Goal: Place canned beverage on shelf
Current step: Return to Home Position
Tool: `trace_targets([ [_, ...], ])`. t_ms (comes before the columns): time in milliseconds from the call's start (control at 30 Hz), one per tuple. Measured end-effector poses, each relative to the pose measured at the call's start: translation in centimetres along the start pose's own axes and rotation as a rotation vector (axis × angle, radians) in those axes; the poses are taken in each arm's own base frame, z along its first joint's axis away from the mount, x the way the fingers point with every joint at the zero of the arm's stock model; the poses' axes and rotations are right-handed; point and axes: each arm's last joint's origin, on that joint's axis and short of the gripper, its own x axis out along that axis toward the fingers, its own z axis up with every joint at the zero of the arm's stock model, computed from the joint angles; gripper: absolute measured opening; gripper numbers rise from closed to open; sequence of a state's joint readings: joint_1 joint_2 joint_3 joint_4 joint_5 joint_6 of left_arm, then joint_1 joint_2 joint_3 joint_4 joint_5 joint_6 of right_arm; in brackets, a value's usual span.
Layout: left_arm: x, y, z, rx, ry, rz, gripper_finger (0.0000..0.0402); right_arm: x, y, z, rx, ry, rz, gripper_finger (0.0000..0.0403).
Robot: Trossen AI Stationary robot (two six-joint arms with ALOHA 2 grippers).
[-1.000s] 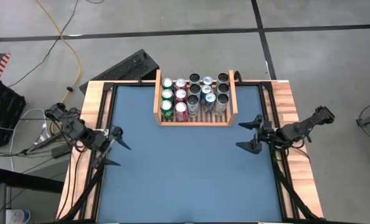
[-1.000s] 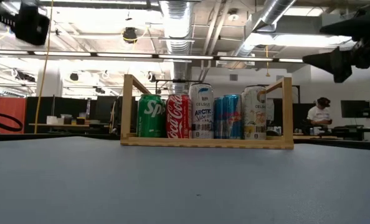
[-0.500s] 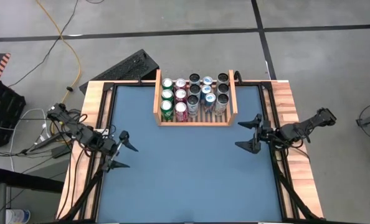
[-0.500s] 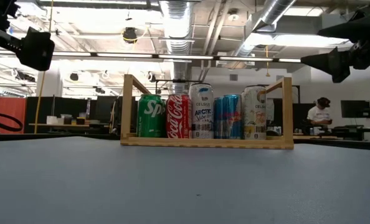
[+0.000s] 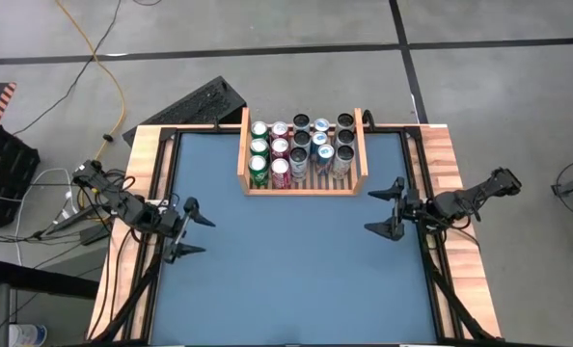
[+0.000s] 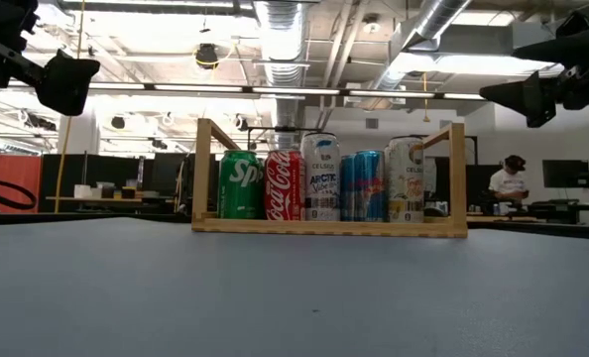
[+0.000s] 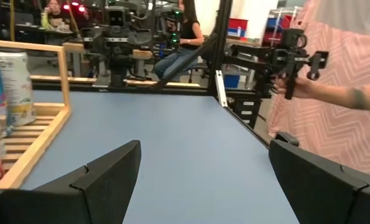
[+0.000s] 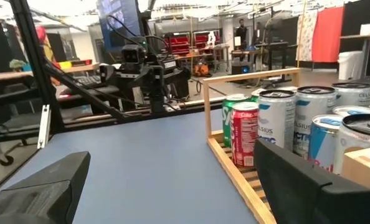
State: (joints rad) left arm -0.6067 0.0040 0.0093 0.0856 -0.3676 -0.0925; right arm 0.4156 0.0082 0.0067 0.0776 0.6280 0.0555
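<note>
Blue table (image 5: 286, 280) is spanned by both arms, each stretched inward from its side rail. Shelf (image 5: 303, 189) is set at the far edge and packed with upright cans (image 5: 280, 172). Left gripper (image 5: 207, 237) and right gripper (image 5: 368, 210) are held above the table, well apart, fingers spread wide, nothing gripped.

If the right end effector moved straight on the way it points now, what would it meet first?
Likely the left end effector, across the blue table; the shelf lies off to one side. Depth is unclear.
</note>
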Motion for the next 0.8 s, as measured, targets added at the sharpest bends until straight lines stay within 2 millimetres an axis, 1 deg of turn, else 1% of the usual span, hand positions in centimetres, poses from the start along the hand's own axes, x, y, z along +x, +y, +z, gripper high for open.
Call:
trace_targets([
  [167, 0.0, 0.04, -0.02, -0.022, 0.0, 0.015, 0.0341, 0.0, 0.01, 0.06, 0.001, -0.007, 0.001, 0.0274],
  [800, 0.01, 0.05, -0.11, -0.022, 0.004, 0.014, 0.0341, 0.0, 0.01, 0.06, 0.002, -0.008, 0.001, 0.0274],
])
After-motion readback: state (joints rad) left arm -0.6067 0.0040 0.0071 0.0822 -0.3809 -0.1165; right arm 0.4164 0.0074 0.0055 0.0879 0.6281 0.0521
